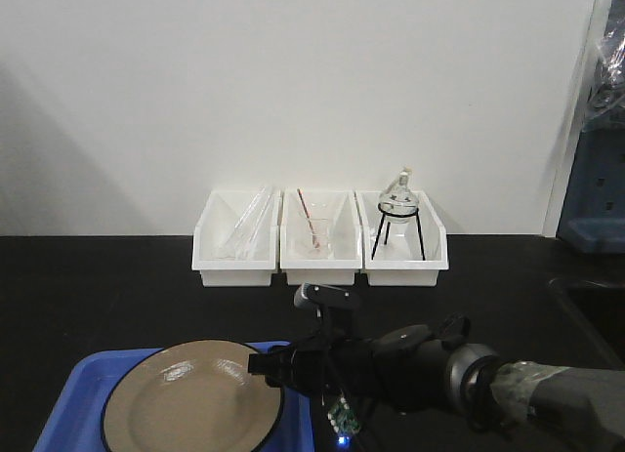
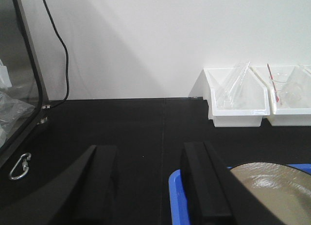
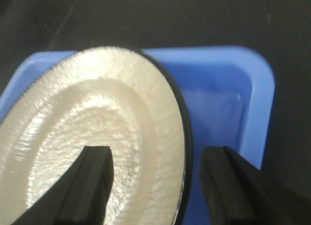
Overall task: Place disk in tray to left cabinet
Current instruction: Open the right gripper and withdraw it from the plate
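We see the disk (image 1: 190,398) sitting inside the tray (image 1: 73,398). Our right gripper (image 3: 155,159) straddles the disk's black rim toward the tray's right end, jaws apart, one finger over the glossy face and the other over bare blue. Our left gripper (image 2: 148,149) hangs spread wide and empty just off the tray's left edge, above the desk (image 1: 98,276). The danger, we reckon, is that slick-looking glaze. A pinch too shallow on the rim could let the disk squirt free, or drag the tray sideways.
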You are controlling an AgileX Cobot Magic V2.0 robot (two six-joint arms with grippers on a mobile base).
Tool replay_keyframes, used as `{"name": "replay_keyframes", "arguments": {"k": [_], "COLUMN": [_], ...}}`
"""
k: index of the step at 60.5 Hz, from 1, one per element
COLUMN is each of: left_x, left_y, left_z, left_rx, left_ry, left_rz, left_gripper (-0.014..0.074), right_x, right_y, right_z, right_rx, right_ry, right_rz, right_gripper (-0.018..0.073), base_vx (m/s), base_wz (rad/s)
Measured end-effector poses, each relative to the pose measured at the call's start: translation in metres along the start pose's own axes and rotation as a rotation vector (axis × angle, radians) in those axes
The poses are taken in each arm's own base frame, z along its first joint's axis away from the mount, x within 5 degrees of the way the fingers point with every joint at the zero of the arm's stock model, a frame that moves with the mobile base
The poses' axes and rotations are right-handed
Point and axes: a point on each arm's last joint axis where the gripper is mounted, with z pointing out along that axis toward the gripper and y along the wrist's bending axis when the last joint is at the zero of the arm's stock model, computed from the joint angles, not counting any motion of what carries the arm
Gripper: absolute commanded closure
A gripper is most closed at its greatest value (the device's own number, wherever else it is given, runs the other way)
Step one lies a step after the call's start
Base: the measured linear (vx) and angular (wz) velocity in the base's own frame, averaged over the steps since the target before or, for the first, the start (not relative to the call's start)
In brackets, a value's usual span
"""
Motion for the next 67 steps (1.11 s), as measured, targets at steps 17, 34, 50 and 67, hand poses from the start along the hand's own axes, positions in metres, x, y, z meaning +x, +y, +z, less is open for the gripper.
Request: {"name": "replay_keyframes", "arguments": {"k": [17,34,50,67], "left_x": [0.0,0.002,0.02,-0.01], "left_y": [0.0,0.0,-0.004,-0.005], "left_z": [0.0,0.002,0.039,0.114], "left_rx": [0.0,0.002,0.025,0.059], "left_ry": [0.0,0.023,0.33,0.614], "left_rz": [0.0,0.0,-0.189,-0.174], "left_gripper": [0.016,0.0157,0.0105,0.008], "right_x": [-0.047,-0.045,-0.039,-0.04], "right_y": [0.01,-0.044,-0.048,-0.044], "right_z": [-0.06,-0.091,-0.094,-0.093], "right_rx": [-0.033,0.17,0.206,0.165], "right_ry": [-0.078,0.182,0.244,0.234], "right_rz": [-0.071,-0.062,0.044,0.041], "right_gripper": [0.0096,0.0096,0.0096,0.0096], "base_vx": [0.0,0.0,0.0,0.0], "base_wz": [0.0,0.0,0.0,0.0]}}
